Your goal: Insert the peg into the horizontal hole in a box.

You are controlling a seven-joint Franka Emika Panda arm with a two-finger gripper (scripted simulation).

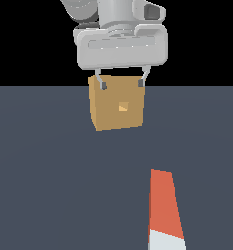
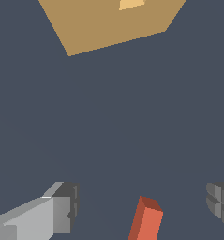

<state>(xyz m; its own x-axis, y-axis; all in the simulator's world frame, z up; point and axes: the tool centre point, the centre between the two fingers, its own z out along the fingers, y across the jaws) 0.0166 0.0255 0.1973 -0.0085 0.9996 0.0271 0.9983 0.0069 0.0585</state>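
On the dark grey-blue desk [image 1: 49, 171], a long orange-red peg with a pale grey-white end [image 1: 164, 210] lies near the camera, well apart from the far tan box [image 1: 117, 105] with its small square hole [image 1: 123, 107]. Above, the grey hand [image 1: 122, 84] hangs spread, pinching nothing.

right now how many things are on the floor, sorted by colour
tan box with a square hole: 1
orange-red peg with a pale grey-white end: 1
total: 2
The open gripper holds neither.
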